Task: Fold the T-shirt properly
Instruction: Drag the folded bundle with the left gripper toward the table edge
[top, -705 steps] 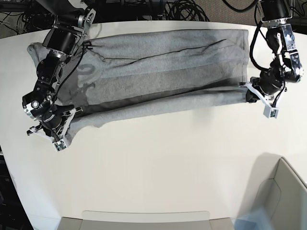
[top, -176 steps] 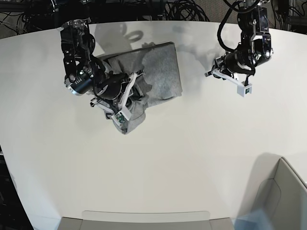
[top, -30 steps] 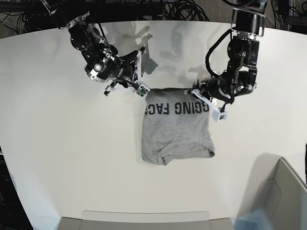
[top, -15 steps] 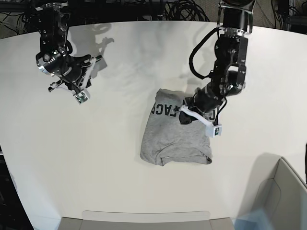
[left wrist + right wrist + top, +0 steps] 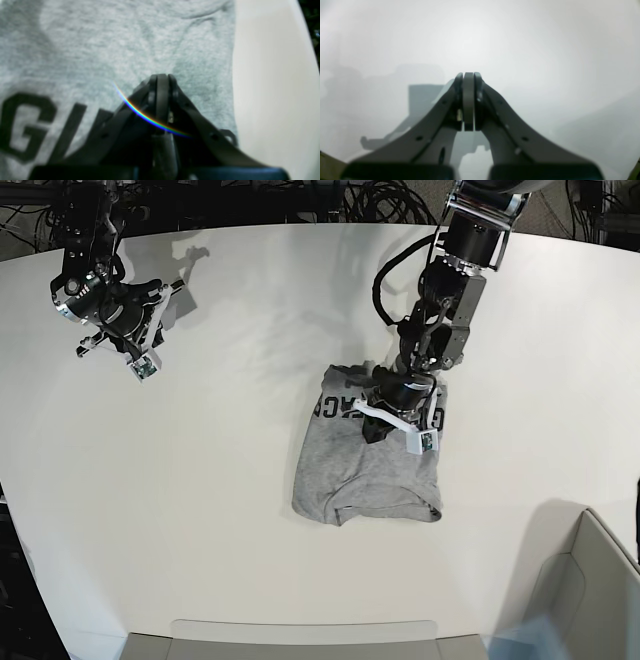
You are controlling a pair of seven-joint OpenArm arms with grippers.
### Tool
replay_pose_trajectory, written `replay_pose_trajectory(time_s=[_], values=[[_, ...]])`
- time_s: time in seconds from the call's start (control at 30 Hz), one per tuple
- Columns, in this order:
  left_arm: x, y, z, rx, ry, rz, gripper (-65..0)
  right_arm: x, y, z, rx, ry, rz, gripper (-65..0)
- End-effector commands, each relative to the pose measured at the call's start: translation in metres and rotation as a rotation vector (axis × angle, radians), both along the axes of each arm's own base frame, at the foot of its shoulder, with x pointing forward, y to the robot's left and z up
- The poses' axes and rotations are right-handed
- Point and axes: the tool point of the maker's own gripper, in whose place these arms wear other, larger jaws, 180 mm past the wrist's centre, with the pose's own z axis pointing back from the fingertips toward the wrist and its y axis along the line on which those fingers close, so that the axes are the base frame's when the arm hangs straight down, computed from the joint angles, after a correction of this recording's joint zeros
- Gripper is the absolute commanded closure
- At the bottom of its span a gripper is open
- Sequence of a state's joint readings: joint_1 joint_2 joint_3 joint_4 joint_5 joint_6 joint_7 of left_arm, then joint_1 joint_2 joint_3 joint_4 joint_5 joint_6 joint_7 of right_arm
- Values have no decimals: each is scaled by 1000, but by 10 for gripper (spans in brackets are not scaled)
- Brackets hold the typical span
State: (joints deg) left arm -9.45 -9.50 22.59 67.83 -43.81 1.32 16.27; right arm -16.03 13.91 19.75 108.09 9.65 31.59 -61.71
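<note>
The T-shirt (image 5: 365,465) lies folded in a rough rectangle at the table's middle, lettering side up, with black letters (image 5: 335,408) near its far edge. In the left wrist view the grey fabric (image 5: 125,45) fills most of the frame, with letters (image 5: 22,125) at lower left. My left gripper (image 5: 383,402) is shut, its tips (image 5: 162,80) low over the shirt near its right edge; no cloth shows between the jaws. My right gripper (image 5: 128,345) is shut and empty over bare table at the far left, also shown in the right wrist view (image 5: 468,75).
White table (image 5: 200,510) all around the shirt. A grey bin (image 5: 590,580) stands at the near right corner and a pale tray edge (image 5: 300,635) along the near side. Black cables (image 5: 380,200) lie behind the far edge.
The left gripper has shifted lower and to the left over the shirt's lettered end. The right arm has drawn further toward the far left corner. The shirt's body has stayed put.
</note>
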Motion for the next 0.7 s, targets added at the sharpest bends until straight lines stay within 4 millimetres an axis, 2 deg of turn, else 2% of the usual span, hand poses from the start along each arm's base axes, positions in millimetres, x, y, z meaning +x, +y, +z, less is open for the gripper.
replay_pose_trajectory(time_s=[0.0, 0.13, 0.2, 0.27, 0.33, 0.47, 0.57, 0.6, 0.67], values=[[-3, 6, -15, 23, 50, 14, 0, 6, -1, 8, -4, -31, 20, 0], [-19, 35, -57, 83, 124, 80, 0, 6, -1, 8, -6, -32, 19, 0], [-24, 62, -69, 131, 143, 106, 0, 6, -1, 8, -6, -32, 19, 0], [-28, 80, -75, 164, 155, 123, 0, 6, -1, 8, -6, -32, 19, 0], [-31, 111, -77, 187, 164, 181, 0, 6, 0, 8, -5, -32, 22, 0], [-34, 160, -78, 166, 166, 253, 0, 7, 0, 9, -5, -34, 22, 0], [-48, 192, -87, 136, 183, 291, 0, 7, 0, 9, -3, -36, 21, 0], [-52, 202, -89, 137, 189, 298, 0, 7, 0, 9, -3, -36, 21, 0], [-55, 207, -91, 140, 191, 268, 0, 7, 0, 9, -3, -36, 21, 0]])
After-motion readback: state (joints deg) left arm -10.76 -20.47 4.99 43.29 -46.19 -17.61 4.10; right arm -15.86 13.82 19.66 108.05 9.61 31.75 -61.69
